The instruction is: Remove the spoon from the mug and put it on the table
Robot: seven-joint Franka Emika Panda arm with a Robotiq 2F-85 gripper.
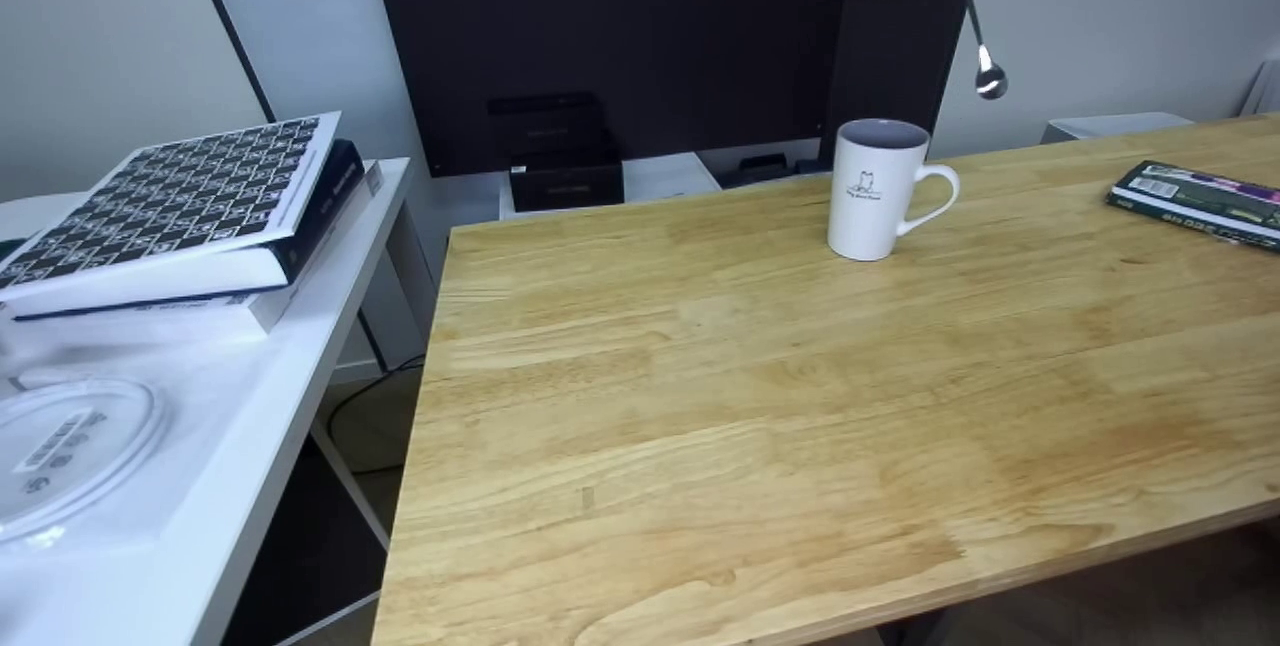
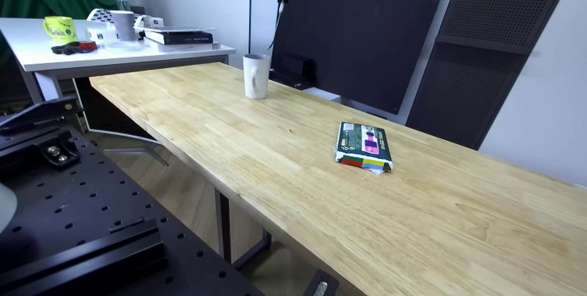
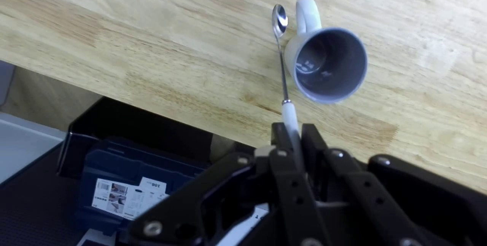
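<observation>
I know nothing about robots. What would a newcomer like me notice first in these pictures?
Most likely the white-handled silvery metal spoon, held bowl-down in the air by the black gripper. The white ceramic mug would come next, standing upright on the light-brown wooden table. After that, perhaps the flat rectangular dark green packet, lying on the same table, apart from the mug.

Upside down in the wrist view, the label (image 3: 131, 201) on the case (image 3: 129, 161) carries a number that looks like 106, its last digit unsure. Lettering on the mug (image 1: 872, 194), pack (image 2: 364, 142) and round item's (image 1: 105, 488) sticker (image 1: 52, 441) is too small to read.
</observation>
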